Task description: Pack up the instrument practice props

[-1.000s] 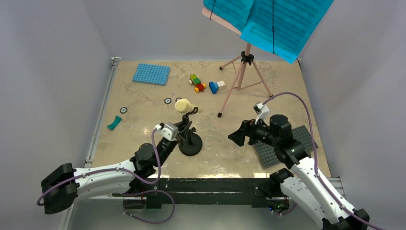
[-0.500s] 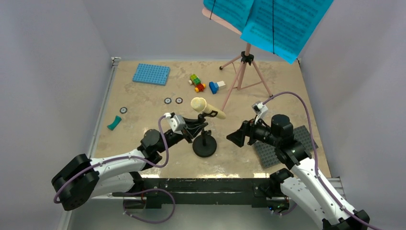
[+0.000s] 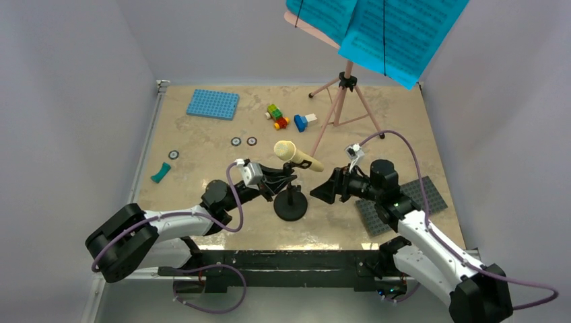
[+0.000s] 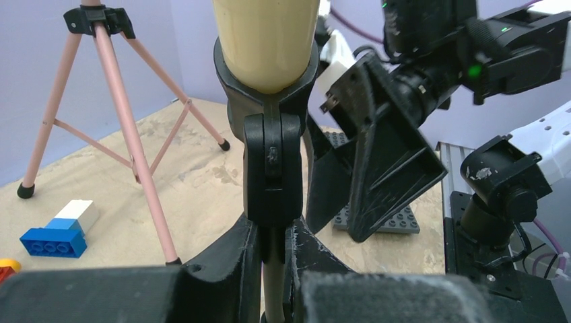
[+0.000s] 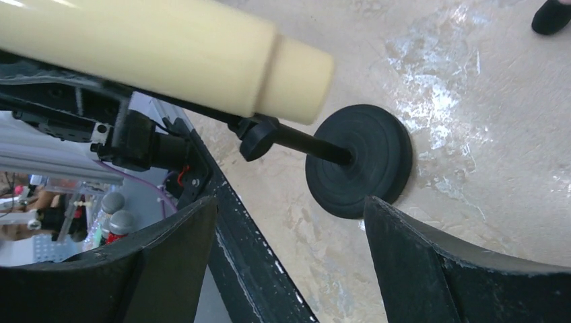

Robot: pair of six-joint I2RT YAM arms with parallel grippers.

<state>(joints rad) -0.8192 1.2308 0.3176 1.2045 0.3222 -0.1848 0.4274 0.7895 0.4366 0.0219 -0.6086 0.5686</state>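
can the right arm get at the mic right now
Probably yes: the right fingers stand open facing the microphone, whose tail end juts free of its clip; the left fingers grip only the mic stand.

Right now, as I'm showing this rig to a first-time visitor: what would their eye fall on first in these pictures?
The cyan sheet-music pages loom largest, atop the pink tripod music stand at the back of the table. Mid-table, the cream toy microphone sits tilted in its black mic stand, whose stem the left gripper clamps while the open right gripper faces it from the right.
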